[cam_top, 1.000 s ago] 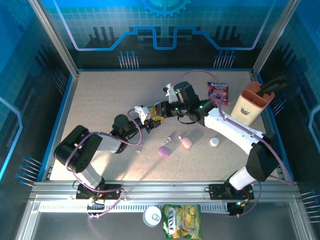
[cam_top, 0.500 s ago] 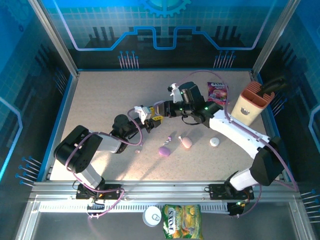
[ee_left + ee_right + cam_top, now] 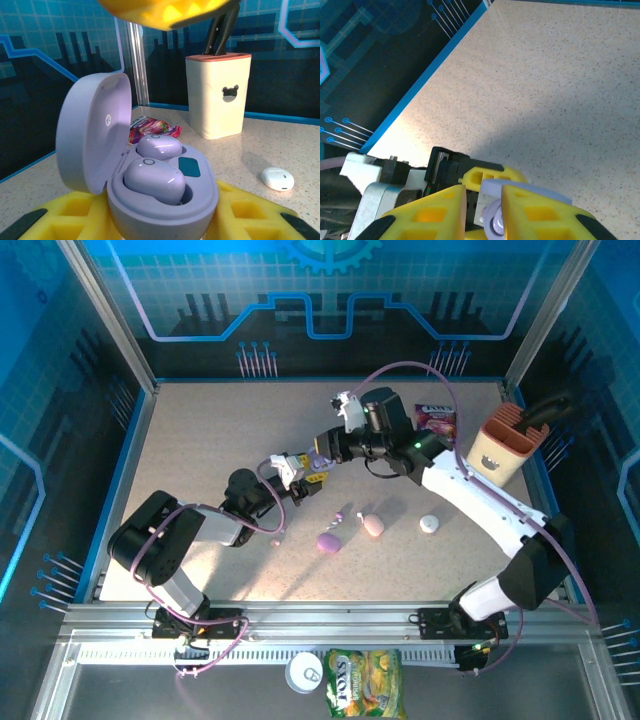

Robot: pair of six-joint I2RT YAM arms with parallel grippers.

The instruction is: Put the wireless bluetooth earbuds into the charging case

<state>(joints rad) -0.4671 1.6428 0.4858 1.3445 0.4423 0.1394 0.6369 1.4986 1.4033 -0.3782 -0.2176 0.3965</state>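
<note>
Left claw: yellow pads with square cut-outs, clamped on the base of a glossy lilac charging case, its rounded lid hinged upright. I see two lilac earbuds, smooth and bean-shaped, seated in its wells. Right claw hangs just above the case with its pads partly closed, a small gap between them; nothing gripped that I can make out. The speckled beige surface carries a white pebble case, a pink pebble case and a lilac pebble case.
</note>
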